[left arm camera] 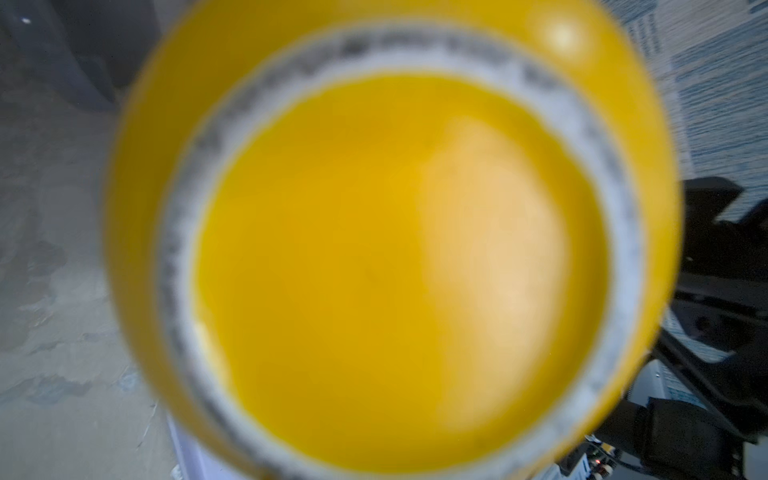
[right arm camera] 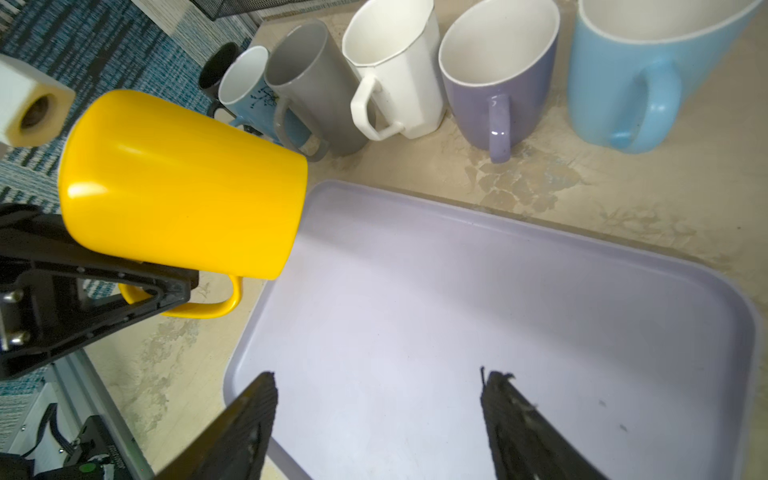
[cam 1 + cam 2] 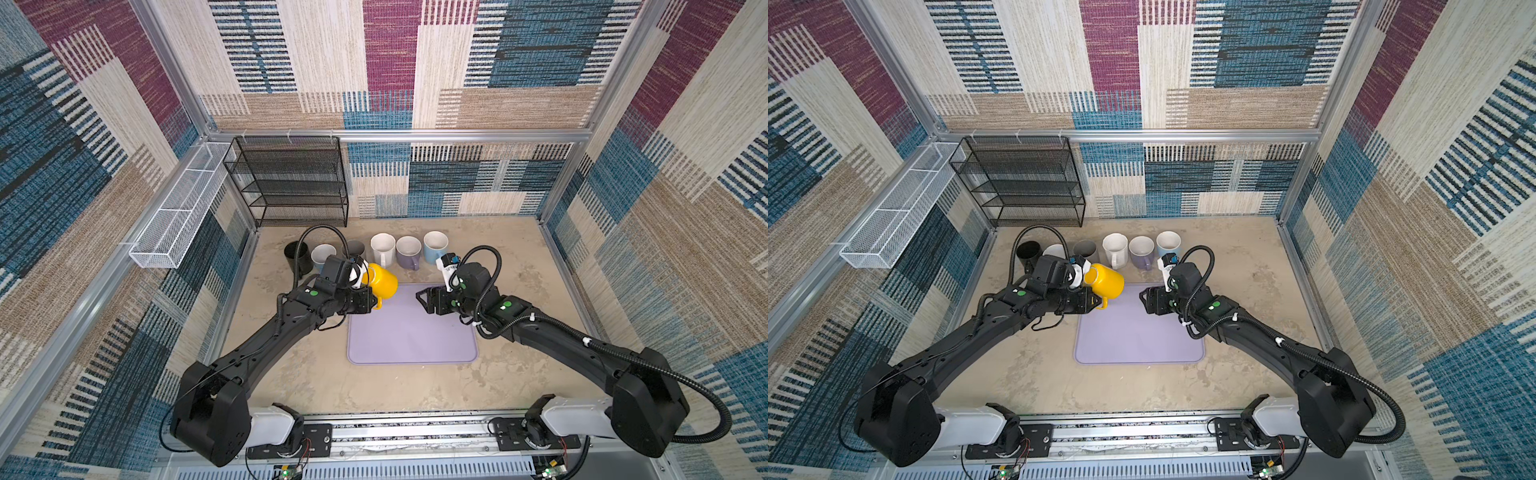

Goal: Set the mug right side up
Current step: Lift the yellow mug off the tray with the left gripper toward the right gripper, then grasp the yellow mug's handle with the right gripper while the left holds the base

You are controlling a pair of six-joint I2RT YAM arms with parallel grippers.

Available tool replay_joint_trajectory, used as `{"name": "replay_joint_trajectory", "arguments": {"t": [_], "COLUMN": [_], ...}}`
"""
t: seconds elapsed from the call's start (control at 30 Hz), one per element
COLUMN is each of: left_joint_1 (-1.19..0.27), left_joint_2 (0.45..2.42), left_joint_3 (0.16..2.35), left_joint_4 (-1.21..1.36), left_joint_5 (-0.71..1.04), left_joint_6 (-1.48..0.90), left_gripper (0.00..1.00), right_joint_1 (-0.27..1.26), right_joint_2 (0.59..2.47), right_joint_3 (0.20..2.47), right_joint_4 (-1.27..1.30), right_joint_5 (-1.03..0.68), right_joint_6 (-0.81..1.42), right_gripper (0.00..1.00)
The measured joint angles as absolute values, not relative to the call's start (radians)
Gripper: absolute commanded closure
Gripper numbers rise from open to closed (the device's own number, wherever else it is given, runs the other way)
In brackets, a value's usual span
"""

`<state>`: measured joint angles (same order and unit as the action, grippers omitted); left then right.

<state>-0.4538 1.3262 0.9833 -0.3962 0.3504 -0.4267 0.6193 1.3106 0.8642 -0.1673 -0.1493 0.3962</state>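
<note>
The yellow mug (image 1: 399,257) nearly fills the left wrist view, a blurred round base ringed in pale unglazed white, right up against the lens. In both top views it lies on its side in the air over the far left corner of the lavender tray (image 3: 411,332), base to the left and mouth to the right. Its handle hangs underneath. The left gripper (image 2: 174,291) is pinched on that handle from the left. The right gripper (image 2: 382,380) hangs over the far right part of the tray, jaws spread wide with nothing between them, pointing left toward the mug but well apart from it. Behind the tray a row of upright mugs stands on the table (image 3: 519,266): black mug (image 3: 297,253), patterned blue mug (image 3: 323,254), grey mug (image 3: 355,248), white mug (image 3: 382,247), purple mug (image 3: 408,251) and light blue mug (image 3: 435,246), left to right. A black wire rack (image 3: 291,183) stands in the far left corner.
</note>
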Motion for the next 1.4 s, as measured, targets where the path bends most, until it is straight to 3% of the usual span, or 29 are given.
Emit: {"name": "replay_joint_trajectory", "arguments": {"t": [0.4, 0.97, 1.4], "left_joint_1": [-0.399, -0.381, -0.38], "left_joint_2": [1.277, 1.254, 1.227], "left_joint_3": [0.877, 0.77, 0.721], "left_joint_4": [-0.095, 0.331, 0.546], "left_joint_5": [0.627, 0.832, 0.905], "left_joint_6": [-0.574, -0.742, -0.815], "left_gripper": [1.0, 1.0, 1.0], "right_joint_1": [0.618, 0.616, 0.613], "right_joint_2": [1.268, 1.259, 1.257], "right_joint_3": [0.839, 0.865, 0.869], "right_joint_4": [-0.038, 0.073, 0.17], "right_joint_5": [-0.29, -0.471, -0.577], "right_joint_6": [0.417, 0.414, 0.463], "right_gripper": [0.23, 0.28, 0.49]}}
